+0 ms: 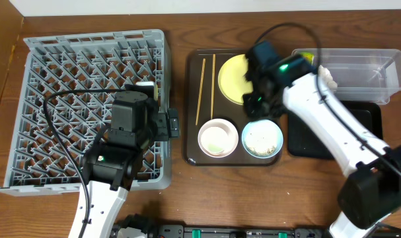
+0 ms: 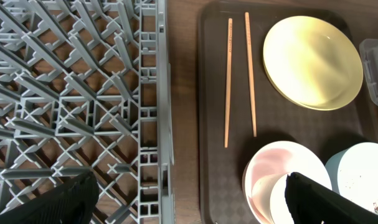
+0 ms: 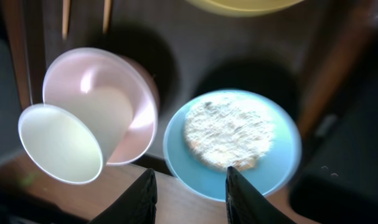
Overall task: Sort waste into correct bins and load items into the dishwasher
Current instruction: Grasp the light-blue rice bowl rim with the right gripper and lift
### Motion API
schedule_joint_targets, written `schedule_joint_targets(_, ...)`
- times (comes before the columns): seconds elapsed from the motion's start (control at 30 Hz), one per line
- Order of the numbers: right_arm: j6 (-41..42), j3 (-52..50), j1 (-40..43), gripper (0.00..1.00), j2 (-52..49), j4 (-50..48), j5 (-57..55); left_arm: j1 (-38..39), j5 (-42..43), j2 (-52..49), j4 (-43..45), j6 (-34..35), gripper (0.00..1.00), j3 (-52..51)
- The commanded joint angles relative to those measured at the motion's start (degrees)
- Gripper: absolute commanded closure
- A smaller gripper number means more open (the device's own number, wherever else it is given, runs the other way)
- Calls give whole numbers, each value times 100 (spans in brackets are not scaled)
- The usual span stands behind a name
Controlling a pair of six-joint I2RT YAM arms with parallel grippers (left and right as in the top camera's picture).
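Grey dish rack (image 1: 55,99) at 9 o'clock | left gripper (image 2: 190,180) spread wide over its right rim | chopsticks (image 1: 201,89), yellow plate (image 1: 234,78) on brown tray (image 1: 230,112) | right gripper (image 3: 190,183) spread above light blue bowl (image 1: 262,139) of rice scraps (image 3: 229,130), tray's 5 o'clock

A dark brown serving tray (image 1: 228,111) with rounded corners lies flat on the wooden table (image 1: 177,26), just right of the left hand (image 1: 174,123) and directly beneath the right hand (image 1: 256,99). A white strip (image 1: 187,5) borders the table's far edge, beyond both hands.
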State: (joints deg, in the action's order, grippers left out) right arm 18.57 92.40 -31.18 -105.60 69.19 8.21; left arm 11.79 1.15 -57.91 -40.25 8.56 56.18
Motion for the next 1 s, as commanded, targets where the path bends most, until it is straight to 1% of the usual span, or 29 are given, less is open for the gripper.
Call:
schedule_joint_targets(0.0, 22, -487, -321, 66, -17, -299, 20, 13, -9, -7, -4, -76, 4, 105)
schedule_joint_targets(0.13, 92, -1121, -426, 63, -17, -1047, 22, 13, -9, -7, -4, -76, 4, 105)
schedule_joint_targets(0.27, 114, -1635, -407, 60, -17, -1593, 22, 13, -9, -7, -4, -76, 4, 105)
schedule_joint_targets(0.47, 111, -1998, -404, 60, -17, -1987, 24, 13, -9, -7, -4, -76, 4, 105)
schedule_joint_targets(0.57, 111, -2188, -404, 62, -17, -2124, 20, 13, -9, -7, -4, -76, 4, 105)
schedule_joint_targets(0.63, 114, -2291, -396, 68, -17, -2122, -35, 13, -9, -7, -4, -76, 4, 105)
schedule_joint_targets(0.73, 262, -2337, -352, 75, -17, -2120, -452, 13, -9, -7, -4, -76, 4, 105)
schedule_joint_targets(0.83, 369, -2334, -245, 76, -15, -2334, -616, 13, -9, -7, -4, -76, 4, 105)
schedule_joint_targets(0.87, 369, -2334, -221, 78, -15, -2402, -544, 13, -9, -7, -4, -76, 4, 105)
schedule_joint_targets(0.9, 367, -2334, -208, 83, -15, -2470, -442, 13, -9, -7, -4, -76, 4, 105)
schedule_joint_targets(0.97, 365, -2315, -199, 96, -15, -2533, -227, 13, -9, -7, -4, -76, 4, 105)
